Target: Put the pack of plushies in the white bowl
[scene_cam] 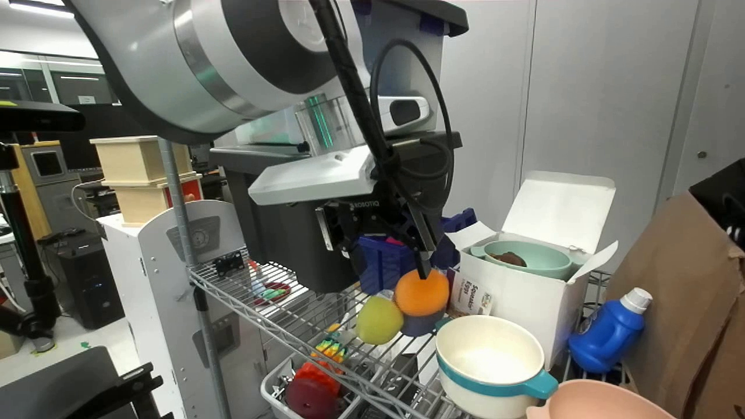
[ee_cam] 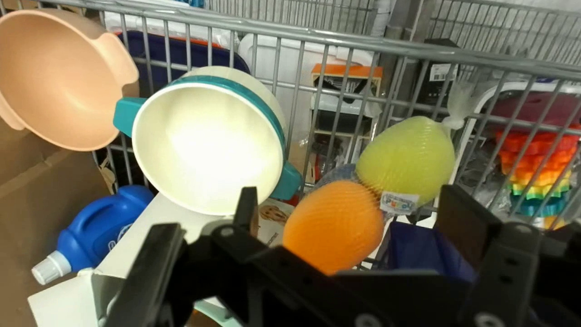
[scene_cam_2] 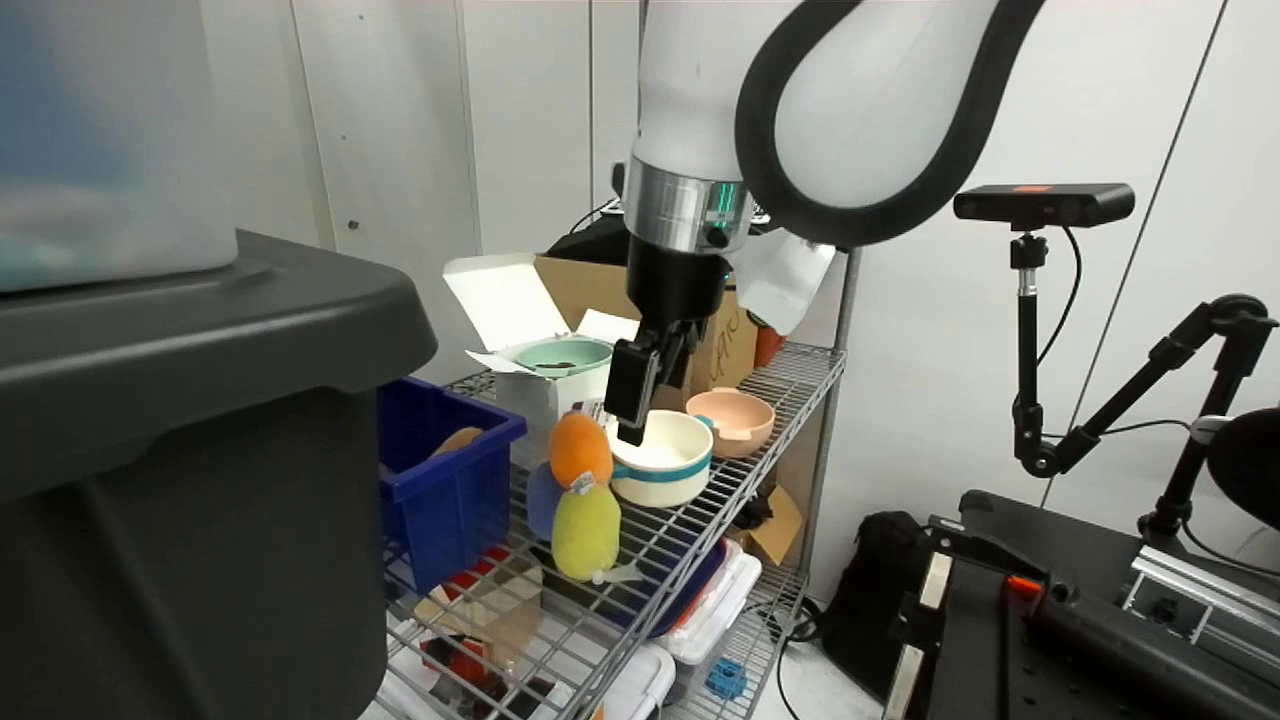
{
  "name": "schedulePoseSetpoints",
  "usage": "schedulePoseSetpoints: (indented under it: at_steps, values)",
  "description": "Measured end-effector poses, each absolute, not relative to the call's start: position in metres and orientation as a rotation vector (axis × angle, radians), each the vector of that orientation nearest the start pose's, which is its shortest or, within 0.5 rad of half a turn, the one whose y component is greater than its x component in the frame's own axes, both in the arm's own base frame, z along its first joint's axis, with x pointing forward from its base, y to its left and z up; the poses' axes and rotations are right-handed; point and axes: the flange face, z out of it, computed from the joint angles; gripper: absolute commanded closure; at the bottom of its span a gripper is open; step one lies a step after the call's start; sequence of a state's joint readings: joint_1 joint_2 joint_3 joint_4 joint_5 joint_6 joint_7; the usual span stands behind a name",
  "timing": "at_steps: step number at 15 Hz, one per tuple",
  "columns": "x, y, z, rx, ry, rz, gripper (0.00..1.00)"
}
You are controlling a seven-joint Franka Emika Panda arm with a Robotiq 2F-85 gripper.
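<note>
The pack of plushies (scene_cam: 379, 320) is a yellow-green, an orange and a blue soft toy bundled in netting with a white tag. It rests on the wire shelf in both exterior views (scene_cam_2: 585, 535), and lies below my jaws in the wrist view (ee_cam: 333, 227). The blue toy is mostly hidden. The white bowl (scene_cam: 489, 349) has a teal band and teal handles. It stands beside the pack (scene_cam_2: 665, 487) and looks empty in the wrist view (ee_cam: 204, 145). My gripper (scene_cam: 378, 256) is open with nothing between its fingers, above the pack; one fingertip overlaps the orange toy in view (ee_cam: 352, 197).
A white open box (scene_cam: 524, 314) with a pale teal bowl (scene_cam: 538, 259) in it stands behind the white bowl. A pinkish bowl (scene_cam_2: 732, 420), a blue bottle (scene_cam: 608, 331), a blue bin (scene_cam_2: 450, 510) and a dark tote (scene_cam_2: 200, 560) also stand on the wire shelf (scene_cam: 302, 343).
</note>
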State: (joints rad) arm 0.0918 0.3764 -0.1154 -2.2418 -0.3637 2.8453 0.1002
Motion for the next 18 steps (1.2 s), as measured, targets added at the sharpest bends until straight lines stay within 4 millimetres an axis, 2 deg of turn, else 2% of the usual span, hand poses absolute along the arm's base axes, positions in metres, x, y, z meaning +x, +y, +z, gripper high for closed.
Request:
schedulePoseSetpoints:
  at_steps: [5,11,14,15,16,18]
  values:
    - [0.576,0.019,0.191,-3.303,-0.288,-0.469,0.0]
    - [0.586,0.025,0.154,-3.316,-0.22,-0.468,0.0]
    - [0.589,0.029,0.145,-3.31,-0.171,-0.46,0.0]
    - [0.59,0.031,0.145,-3.307,-0.157,-0.462,0.04]
    - [0.591,0.033,0.145,-3.303,-0.146,-0.464,0.26]
    - [0.591,0.037,0.145,-3.297,-0.133,-0.466,0.29]
